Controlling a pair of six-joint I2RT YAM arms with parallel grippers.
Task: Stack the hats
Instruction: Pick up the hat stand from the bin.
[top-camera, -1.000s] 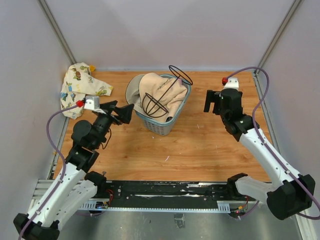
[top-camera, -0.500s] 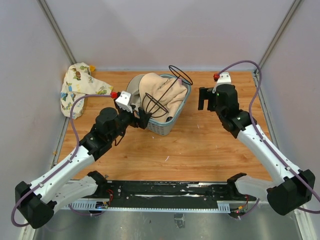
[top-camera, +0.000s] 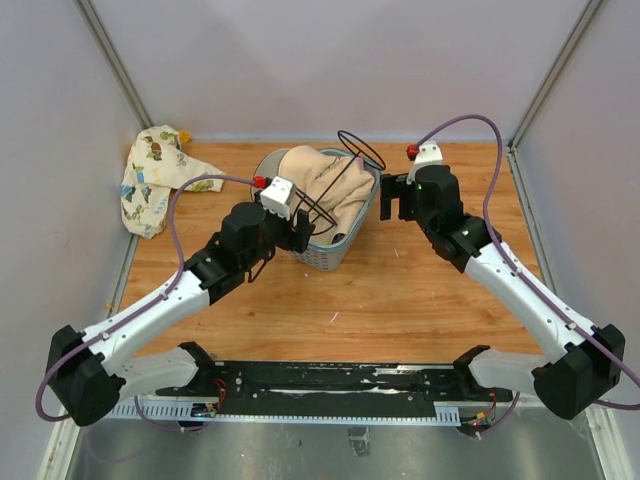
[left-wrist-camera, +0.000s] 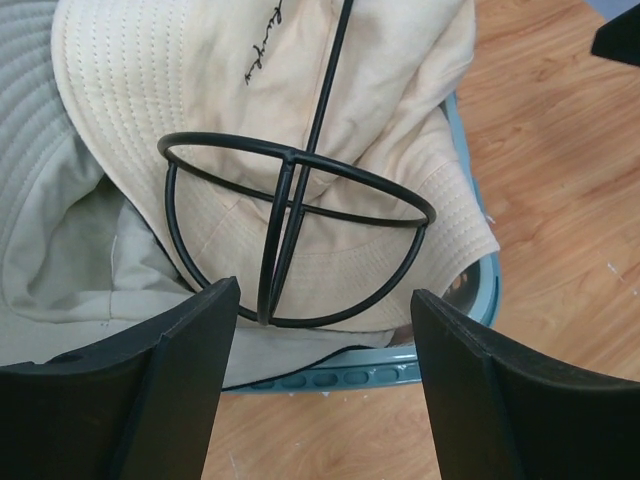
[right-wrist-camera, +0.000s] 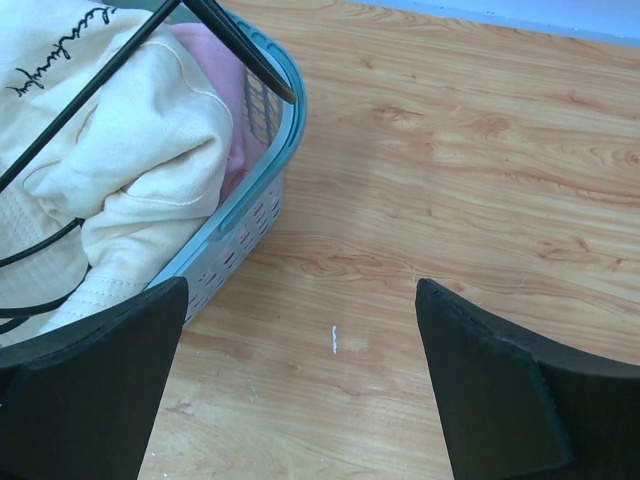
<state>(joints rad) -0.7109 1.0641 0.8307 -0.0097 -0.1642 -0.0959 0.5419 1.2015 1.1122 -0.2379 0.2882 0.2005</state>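
Soft fabric hats were heaped inside the basket (right-wrist-camera: 272, 165), a blue-grey plastic tub with a perforated mesh wall, standing on the wood-grain table (right-wrist-camera: 480, 180). The topmost beige hat (left-wrist-camera: 160, 90) showed rows of stitching round its floppy brim and dark script lettering on the crown. A paler grey-green hat (left-wrist-camera: 30, 150) lay under it at the left, and a pink hat (right-wrist-camera: 215, 70) was pressed against the basket wall. A black wire frame (left-wrist-camera: 290, 155), dome-shaped with crossed ribs and a straight stem, rested on the beige hat. The left gripper (left-wrist-camera: 322, 300) stood wide open, its jaws either side of the wire dome, touching neither it nor the fabric. The right gripper (right-wrist-camera: 300, 290) was fully spread over bare wood just beside the basket, holding nothing. A crumpled printed cloth (top-camera: 155, 180) lay in the far-left corner
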